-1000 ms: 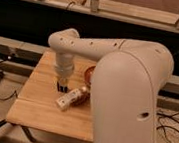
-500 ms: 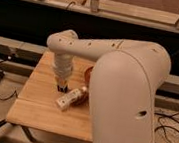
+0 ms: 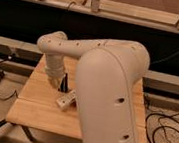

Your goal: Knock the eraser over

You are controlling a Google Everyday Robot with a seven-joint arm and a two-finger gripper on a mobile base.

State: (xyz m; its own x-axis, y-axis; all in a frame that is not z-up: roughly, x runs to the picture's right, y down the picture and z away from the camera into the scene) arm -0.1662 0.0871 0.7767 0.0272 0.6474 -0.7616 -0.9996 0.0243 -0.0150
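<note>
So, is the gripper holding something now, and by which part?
It cannot be told. The gripper is low over the wooden table, right at the black eraser, beside the pale bottle.

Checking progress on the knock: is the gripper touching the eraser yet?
Cannot tell. In the camera view the gripper sits right at the black eraser on the wooden table, overlapping it, so neither contact nor gap shows plainly.

pincer (image 3: 60,85) over table (image 3: 32,105) | eraser (image 3: 65,83) at pincer | pale bottle (image 3: 66,99) in front
</note>
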